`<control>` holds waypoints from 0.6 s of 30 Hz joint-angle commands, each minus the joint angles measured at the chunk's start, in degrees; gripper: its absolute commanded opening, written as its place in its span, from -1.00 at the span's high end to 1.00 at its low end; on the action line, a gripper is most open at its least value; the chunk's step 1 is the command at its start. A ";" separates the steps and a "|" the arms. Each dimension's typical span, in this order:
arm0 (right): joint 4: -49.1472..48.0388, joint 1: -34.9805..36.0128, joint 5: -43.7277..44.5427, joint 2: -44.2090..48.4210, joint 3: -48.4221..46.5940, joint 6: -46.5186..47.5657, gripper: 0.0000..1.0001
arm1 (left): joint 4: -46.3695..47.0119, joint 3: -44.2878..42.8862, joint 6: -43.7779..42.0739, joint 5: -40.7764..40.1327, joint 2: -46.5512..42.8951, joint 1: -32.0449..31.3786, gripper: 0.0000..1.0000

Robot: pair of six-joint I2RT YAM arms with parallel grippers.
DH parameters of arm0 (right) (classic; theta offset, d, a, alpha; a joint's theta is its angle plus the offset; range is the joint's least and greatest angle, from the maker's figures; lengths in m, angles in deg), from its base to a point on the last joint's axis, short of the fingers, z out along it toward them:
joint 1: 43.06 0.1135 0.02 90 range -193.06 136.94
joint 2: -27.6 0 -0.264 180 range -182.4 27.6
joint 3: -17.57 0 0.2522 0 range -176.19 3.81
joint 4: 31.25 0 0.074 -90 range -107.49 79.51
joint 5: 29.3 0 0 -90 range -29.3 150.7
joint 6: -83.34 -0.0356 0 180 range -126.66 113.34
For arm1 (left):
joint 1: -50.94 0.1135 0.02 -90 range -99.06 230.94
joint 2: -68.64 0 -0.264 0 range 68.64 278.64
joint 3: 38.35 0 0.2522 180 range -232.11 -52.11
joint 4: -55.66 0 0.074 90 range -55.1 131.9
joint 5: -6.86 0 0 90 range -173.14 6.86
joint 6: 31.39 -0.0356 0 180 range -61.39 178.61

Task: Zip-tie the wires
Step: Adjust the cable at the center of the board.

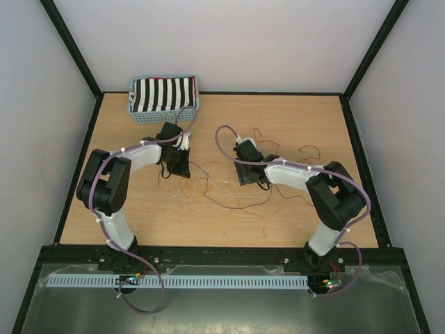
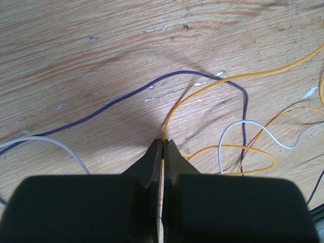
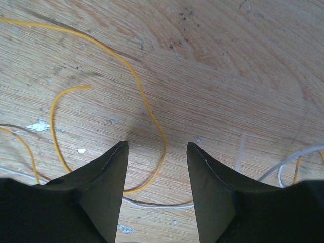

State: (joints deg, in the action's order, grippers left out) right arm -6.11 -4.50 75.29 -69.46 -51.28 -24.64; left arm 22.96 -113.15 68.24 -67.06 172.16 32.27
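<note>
L hand (image 2: 163, 142) clenched on yellow wire (image 2: 253, 75); R hand (image 3: 157, 144) released. Lower it square over loose strand (image 3: 152, 117), w/o scraping worktop (image 3: 228, 76).

Bench robot: left arm (image 1: 115, 191) and right arm (image 1: 327, 198) wear white shells over black joints, lilac cables (image 1: 217, 139) trailing; right gripper (image 3: 157, 144) shows matte-black wedge fingers (image 3: 109, 177).

Soft, even light fills the overhead view; the counter (image 1: 292, 118) is bright, with only faint shadows. In the wrist views the wood grain is sharp. The left tool (image 2: 163, 144) and right tool (image 3: 157, 144) are dark and blurred. A pale glare patch lies ahead of the left one, where the wires (image 2: 202, 87) cast soft shadows.
</note>
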 commanded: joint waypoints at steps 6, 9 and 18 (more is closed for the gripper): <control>-1.01 -0.29 7.03 0.46 3.04 1.44 -0.20 | -4.78 1.88 -0.93 -1.74 0.49 0.20 1.00; -0.33 -0.58 9.78 0.98 4.05 3.09 -0.20 | -4.83 1.88 -0.97 -1.99 0.69 0.22 1.00; 1.49 -2.24 14.54 1.07 3.75 9.21 -0.05 | -4.84 2.07 -1.16 -2.60 0.97 0.22 1.00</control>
State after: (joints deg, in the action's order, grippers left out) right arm -7.51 -5.85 86.59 -69.02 -48.18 -19.00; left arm 22.94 -113.15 68.22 -67.08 172.16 32.27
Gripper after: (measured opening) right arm 0.531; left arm 0.004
